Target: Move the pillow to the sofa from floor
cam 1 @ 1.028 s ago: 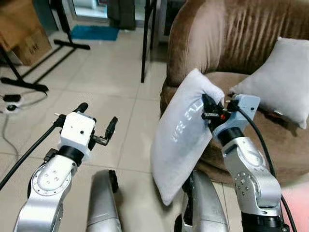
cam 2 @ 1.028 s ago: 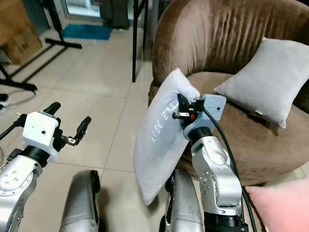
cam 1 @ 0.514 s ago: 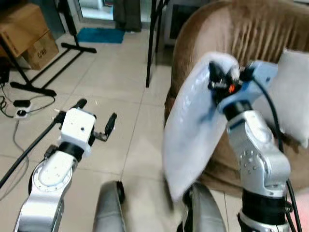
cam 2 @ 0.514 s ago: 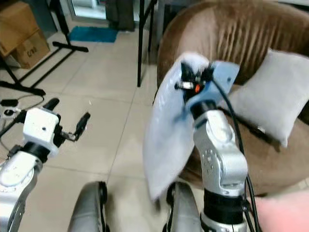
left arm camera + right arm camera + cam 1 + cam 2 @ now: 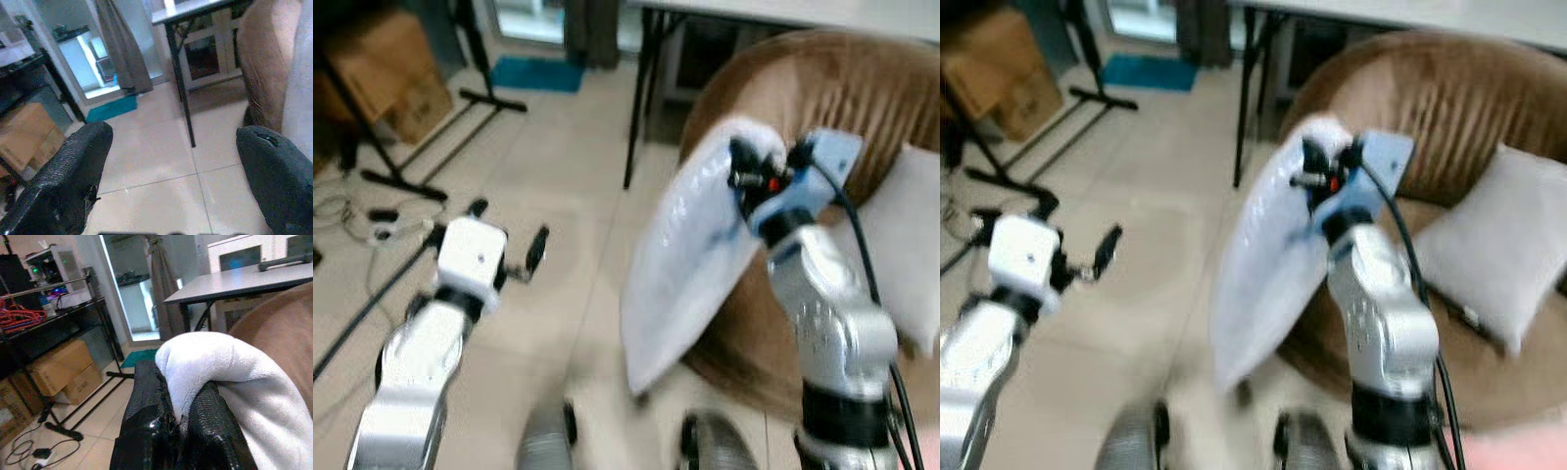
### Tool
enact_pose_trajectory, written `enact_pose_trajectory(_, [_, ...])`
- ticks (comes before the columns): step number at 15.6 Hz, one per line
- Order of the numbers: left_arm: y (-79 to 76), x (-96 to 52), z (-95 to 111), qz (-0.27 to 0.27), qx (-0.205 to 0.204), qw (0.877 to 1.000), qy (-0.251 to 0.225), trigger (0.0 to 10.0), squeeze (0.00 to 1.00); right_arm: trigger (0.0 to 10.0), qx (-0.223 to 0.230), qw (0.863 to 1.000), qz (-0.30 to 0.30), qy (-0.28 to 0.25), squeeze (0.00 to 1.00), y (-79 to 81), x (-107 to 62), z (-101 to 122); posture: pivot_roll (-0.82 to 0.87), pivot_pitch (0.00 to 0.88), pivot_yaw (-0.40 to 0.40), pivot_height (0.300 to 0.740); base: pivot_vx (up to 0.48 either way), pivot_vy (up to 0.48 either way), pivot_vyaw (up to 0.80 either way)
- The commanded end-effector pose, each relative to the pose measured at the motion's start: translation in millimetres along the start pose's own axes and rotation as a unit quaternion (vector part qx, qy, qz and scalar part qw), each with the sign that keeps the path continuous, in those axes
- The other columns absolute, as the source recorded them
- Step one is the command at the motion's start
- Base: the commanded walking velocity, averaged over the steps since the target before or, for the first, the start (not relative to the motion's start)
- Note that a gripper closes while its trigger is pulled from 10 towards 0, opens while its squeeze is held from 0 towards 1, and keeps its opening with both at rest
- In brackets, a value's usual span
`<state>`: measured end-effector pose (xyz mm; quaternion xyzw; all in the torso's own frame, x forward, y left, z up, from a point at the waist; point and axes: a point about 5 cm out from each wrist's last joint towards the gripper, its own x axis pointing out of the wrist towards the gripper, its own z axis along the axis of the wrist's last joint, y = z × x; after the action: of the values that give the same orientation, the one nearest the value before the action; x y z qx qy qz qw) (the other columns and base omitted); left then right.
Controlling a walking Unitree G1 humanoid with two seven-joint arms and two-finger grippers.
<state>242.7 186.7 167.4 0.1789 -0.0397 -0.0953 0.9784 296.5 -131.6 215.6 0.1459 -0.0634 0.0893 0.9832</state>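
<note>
Two pillows are in front of you: the pale grey pillow [image 5: 690, 259] of the task hangs in the air, pinched at its top corner by your right gripper [image 5: 759, 176], and a second grey pillow [image 5: 1498, 245] leans on the seat of the brown sofa [image 5: 832, 88]. In the right wrist view you can see the black fingers [image 5: 215, 426] pressed together on a fold of the white fabric [image 5: 220, 367]. The held pillow hangs tilted, its lower corner well off the tiled floor [image 5: 558, 166], and it sits just in front of the sofa's rounded outer side, not on the seat.

Your left gripper [image 5: 504, 230] is raised over the floor, well apart from the pillow, its fingers [image 5: 73, 166] spread wide with nothing between them.

Behind, you have a black-legged table [image 5: 1263, 59] beside the sofa, a cardboard box [image 5: 396, 69] at the far left, a blue mat [image 5: 536, 72] near the doorway, and cables [image 5: 357, 211] on the tiles. Both head views are blurred
</note>
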Motion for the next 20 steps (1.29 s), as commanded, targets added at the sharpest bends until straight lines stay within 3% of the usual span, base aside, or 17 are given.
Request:
enact_pose_trajectory(1, [2.2,0.5,-1.1,0.006,0.001,1.000,0.000,10.0,0.00,10.0,-0.004,1.000,-0.005,-0.012,0.00,-1.8,-1.3,3.5,0.08,0.000,-0.038,0.716,0.000,0.000,0.00])
enact_pose_trajectory(4, [4.1,1.1,-2.0,0.006,0.002,1.000,0.000,10.0,0.00,10.0,0.001,1.000,-0.021,-0.004,0.00,-6.6,-3.6,-2.4,0.08,0.000,-0.036,0.740,0.000,0.000,0.00])
enact_pose_trajectory(8, [4.8,2.6,-3.3,0.004,0.000,1.000,-0.001,10.0,0.00,10.0,0.005,1.000,-0.022,0.003,0.00,-7.7,-4.7,-5.8,0.08,0.000,-0.037,0.740,0.000,0.000,0.00])
enact_pose_trajectory(16, [4.7,2.5,-3.0,-0.003,-0.006,1.000,-0.010,10.0,0.00,10.0,-0.003,1.000,0.001,0.018,0.00,0.8,-6.2,-16.3,0.09,0.000,-0.043,0.740,0.000,0.000,0.00])
enact_pose_trajectory(20, [5.8,0.8,-3.9,-0.003,-0.006,1.000,-0.011,10.0,0.00,10.0,0.002,1.000,0.007,0.029,0.00,3.0,-6.6,-20.8,0.09,0.000,-0.052,0.740,0.261,0.000,-0.20])
